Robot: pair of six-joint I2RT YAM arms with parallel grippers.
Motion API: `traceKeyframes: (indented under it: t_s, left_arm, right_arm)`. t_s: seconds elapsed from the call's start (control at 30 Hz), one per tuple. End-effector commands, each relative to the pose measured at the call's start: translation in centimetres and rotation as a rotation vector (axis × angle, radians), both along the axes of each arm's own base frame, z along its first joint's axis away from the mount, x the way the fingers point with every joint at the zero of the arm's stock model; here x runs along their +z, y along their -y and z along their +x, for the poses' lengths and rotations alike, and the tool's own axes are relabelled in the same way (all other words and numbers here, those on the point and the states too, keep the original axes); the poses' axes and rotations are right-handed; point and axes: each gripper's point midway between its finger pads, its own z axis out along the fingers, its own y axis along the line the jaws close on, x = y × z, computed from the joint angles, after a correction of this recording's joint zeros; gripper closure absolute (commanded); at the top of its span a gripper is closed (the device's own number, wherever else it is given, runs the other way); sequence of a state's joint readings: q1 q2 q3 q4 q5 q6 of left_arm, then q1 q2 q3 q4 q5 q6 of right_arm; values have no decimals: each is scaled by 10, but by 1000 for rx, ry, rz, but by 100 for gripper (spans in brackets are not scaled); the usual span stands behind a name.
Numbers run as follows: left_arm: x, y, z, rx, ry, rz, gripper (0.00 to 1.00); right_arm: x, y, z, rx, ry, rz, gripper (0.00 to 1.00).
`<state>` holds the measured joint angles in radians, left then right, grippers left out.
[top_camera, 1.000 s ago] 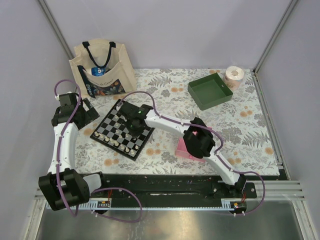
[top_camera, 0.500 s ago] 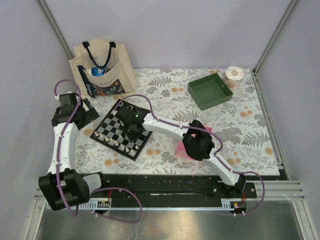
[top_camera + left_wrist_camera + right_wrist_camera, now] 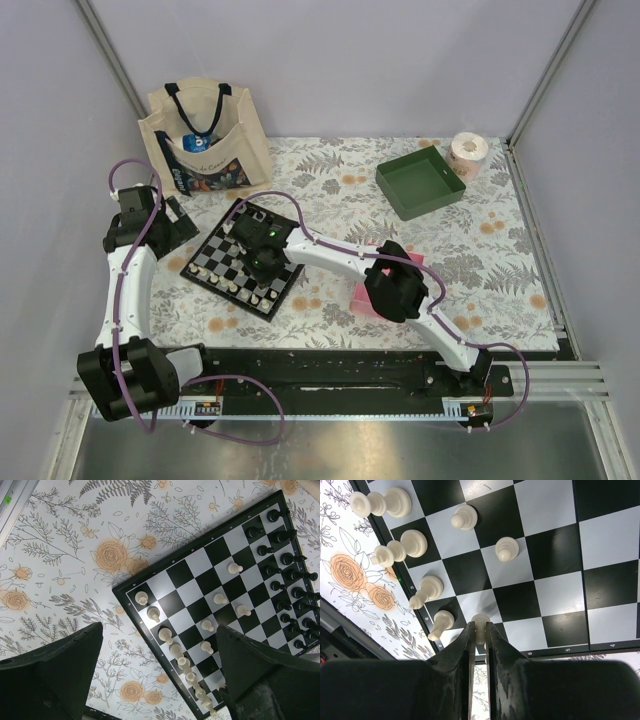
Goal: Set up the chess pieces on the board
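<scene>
The right black two-finger gripper has its fingers drawn almost together, pinching a tiny cream-white chess piece near the edge of the flat black-and-white checkered board. Other cream-white pieces stand just beside it. The left gripper hangs with its fingers spread wide, holding nothing, above the board's corner and the floral tablecloth.

The left arm rises from its base and bends at the elbow, its wrist held high at the far left. The left gripper points down with its fingers spread wide. The right arm stretches low and leftward, wrist tilted down. The right gripper is pinched onto a cream-white chess piece.
</scene>
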<state>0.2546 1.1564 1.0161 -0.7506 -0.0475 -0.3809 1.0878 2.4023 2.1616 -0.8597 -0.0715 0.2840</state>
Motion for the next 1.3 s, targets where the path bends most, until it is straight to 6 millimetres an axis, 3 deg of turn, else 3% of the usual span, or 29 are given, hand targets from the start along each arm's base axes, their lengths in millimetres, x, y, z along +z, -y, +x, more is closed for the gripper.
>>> traceKeyframes:
  t_s: [0.0, 1.27]
  left_arm:
    - [16, -3, 10, -13, 54, 15, 1]
    - [17, -3, 10, -10, 56, 17, 1]
  right_arm:
    - [32, -15, -4, 23, 22, 72, 85]
    - [10, -18, -6, 22, -7, 48, 77]
